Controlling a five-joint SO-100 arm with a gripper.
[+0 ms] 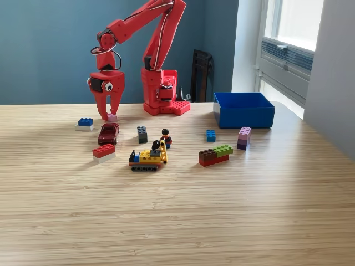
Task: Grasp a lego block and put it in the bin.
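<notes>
Pink, small, stiff and light, the lego block (pixel 112 117) sits pinched by its sides in the claw (pixel 108 115).

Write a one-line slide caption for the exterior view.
Red arm lowers its gripper around a pink block on the table; blue bin waits at the view's right.

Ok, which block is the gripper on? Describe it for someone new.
Find the red arm at the table's far edge. Its gripper hangs at the exterior view's left, and between its fingertips sits a small pink block, paler than the blue-and-white block nearby.
</notes>
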